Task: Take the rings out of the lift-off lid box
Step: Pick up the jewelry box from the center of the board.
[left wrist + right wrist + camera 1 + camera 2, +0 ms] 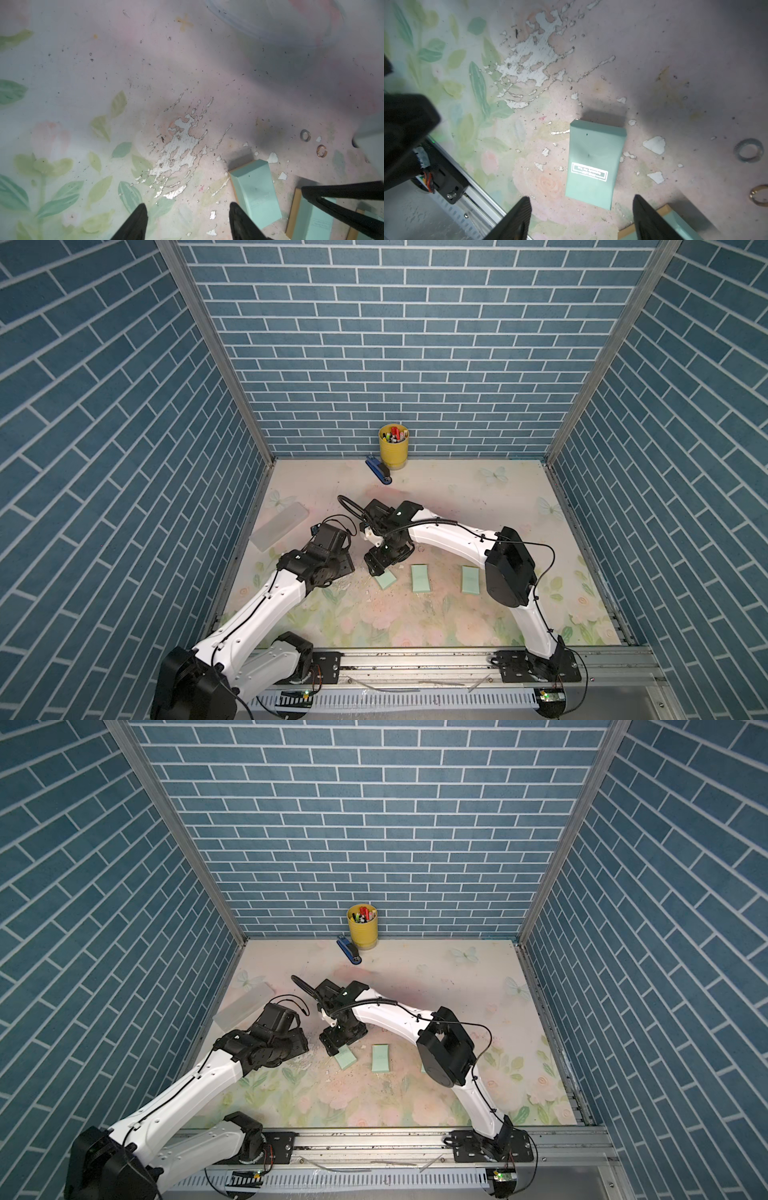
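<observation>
Left wrist view: the left gripper [187,218] hangs over bare table, its jaws partly open with nothing between them, and a mint-green box piece [255,191] is near. The right wrist view shows the right gripper [581,216] over that same labelled piece, jaws spread wide and empty. A dark ring [748,150] and a gold ring [760,195] lie flat on the table near the piece, not touching it. I cannot find the other rings. I judge the step in hand to be clearing any rings left. The two grippers sit close together, so one arm should work while the other holds clear. A ring this thin wants the fingertips brought low on either side before closing, or it may skid. The table [457,497] has a faded floral print, badly chipped near the box pieces. In a top view a frosted plastic box [278,526] lies at the left. A blue stapler [377,475] and a yellow pen cup [393,448] stand at the back, and blue brick-patterned walls [374,344] close three sides.
</observation>
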`<state>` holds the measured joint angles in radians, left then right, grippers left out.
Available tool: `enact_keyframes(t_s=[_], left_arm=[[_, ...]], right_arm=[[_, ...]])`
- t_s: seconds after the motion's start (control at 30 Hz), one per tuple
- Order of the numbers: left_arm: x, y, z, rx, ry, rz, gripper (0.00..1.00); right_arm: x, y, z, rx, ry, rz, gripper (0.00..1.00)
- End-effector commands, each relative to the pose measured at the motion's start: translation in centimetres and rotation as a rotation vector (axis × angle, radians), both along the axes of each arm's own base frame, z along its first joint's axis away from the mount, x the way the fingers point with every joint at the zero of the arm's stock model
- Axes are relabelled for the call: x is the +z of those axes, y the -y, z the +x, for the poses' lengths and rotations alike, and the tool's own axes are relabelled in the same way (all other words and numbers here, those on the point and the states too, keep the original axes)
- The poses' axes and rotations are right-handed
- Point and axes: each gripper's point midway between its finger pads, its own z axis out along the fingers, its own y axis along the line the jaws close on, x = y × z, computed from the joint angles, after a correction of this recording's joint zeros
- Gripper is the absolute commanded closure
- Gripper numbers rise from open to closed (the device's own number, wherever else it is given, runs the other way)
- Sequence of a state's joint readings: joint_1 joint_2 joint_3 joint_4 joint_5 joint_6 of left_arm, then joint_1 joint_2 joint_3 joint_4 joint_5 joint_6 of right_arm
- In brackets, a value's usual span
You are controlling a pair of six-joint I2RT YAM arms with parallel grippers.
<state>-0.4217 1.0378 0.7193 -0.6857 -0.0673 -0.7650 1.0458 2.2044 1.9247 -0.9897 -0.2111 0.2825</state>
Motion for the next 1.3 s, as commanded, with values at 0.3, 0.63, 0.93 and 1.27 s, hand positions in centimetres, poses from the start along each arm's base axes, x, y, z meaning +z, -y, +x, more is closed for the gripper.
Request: enact_keyframes(t_s=[0.3, 0.63, 0.93, 1.27], left_arm=[[-1.0, -0.1, -0.1, -0.018, 0.009, -0.043, 0.35], [-1.5, -1.0, -0.5, 0.006, 0.009, -0.045, 0.35], [-1.8, -1.2, -0.6, 0.011, 0.002, -0.053, 0.35], [-2.3, -1.4, -0.7, 0.014, -0.013, -0.06, 0.35]], right_arm=[[-2.9, 0.6, 0.5, 0.008, 0.01, -0.127, 0.23], [-3.3, -0.3, 0.5, 0.018, 0.02, -0.139, 0.24], [-4.3, 0.0, 0.8, 0.004, 0.029, -0.183, 0.27], [-4.4, -0.7, 1.0, -0.009, 0.033, -0.173, 0.33]])
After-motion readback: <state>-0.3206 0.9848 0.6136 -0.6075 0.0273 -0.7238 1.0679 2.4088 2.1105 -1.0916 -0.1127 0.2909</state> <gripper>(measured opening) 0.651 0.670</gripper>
